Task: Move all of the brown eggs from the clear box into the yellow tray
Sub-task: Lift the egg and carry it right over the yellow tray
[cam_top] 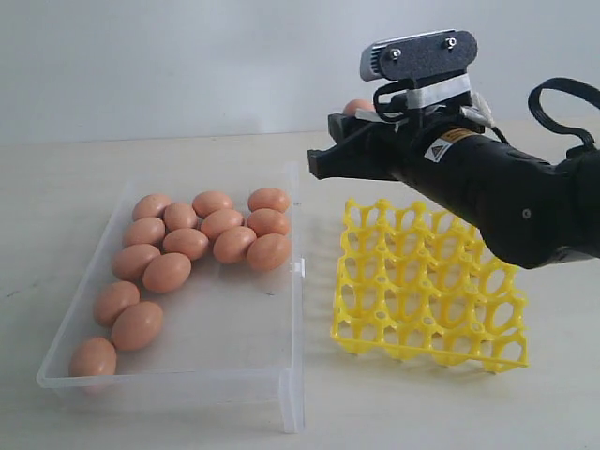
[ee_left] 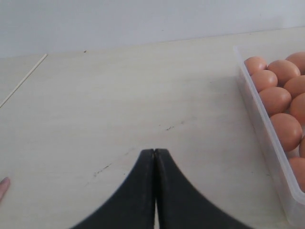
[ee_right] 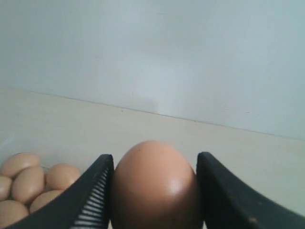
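The right gripper (ee_right: 155, 160) pinches one smooth brown egg (ee_right: 155, 191) high near the yellow tray (cam_top: 422, 352); a slip or early release would likely crack it.

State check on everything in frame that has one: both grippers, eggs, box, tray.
right gripper: shut on one brown egg, up in the air
held egg: clamped between the jaws, clear of box and tray
left gripper: shut, empty, over the bare table
clear box: open top, flat on the table, holding eggs
boxed eggs: loose, lying on their sides, mostly clustered
yellow tray: upright, visible cups empty
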Robot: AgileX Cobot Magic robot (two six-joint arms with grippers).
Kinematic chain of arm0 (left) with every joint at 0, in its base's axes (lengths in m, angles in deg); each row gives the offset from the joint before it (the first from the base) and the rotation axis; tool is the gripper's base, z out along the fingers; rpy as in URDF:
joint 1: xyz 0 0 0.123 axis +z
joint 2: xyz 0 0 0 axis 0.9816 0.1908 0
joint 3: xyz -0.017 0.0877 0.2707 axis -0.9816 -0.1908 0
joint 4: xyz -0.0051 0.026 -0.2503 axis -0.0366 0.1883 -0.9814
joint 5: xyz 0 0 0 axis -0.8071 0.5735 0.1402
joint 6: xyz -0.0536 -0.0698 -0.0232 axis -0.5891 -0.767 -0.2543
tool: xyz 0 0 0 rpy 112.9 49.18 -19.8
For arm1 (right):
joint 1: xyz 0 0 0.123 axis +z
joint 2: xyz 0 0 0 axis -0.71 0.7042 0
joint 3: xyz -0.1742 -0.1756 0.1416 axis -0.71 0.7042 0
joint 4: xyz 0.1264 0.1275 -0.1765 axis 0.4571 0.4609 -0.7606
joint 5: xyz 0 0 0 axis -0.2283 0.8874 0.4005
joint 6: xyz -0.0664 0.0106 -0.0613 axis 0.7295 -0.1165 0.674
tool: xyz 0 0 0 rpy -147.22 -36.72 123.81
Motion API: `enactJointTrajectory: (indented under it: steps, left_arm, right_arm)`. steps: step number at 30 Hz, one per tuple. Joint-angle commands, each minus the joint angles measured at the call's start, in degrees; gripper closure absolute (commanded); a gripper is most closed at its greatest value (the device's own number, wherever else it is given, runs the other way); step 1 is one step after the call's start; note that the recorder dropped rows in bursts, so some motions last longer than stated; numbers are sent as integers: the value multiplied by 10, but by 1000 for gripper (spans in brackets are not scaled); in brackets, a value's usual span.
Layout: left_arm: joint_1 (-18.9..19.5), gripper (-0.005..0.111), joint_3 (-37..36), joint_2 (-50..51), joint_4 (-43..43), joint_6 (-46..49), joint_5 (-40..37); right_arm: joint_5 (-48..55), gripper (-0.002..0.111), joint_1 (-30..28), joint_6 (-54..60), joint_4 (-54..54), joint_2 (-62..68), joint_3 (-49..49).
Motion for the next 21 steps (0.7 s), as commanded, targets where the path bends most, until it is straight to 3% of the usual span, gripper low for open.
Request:
enactJointTrajectory:
  steps: [1, 9, 21]
  left_arm:
    - [-3, 107, 2, -3, -5, -1, 0]
    - [-3, 107, 2, -3, -5, -1, 0]
    - [-3, 107, 2, -3, -5, -1, 0]
  right_arm:
    - [-50, 108, -24, -36, -50, 30, 2]
    - [-184, 108, -27, -96, -81, 120, 2]
    - [-254, 108, -29, -96, -78, 197, 1]
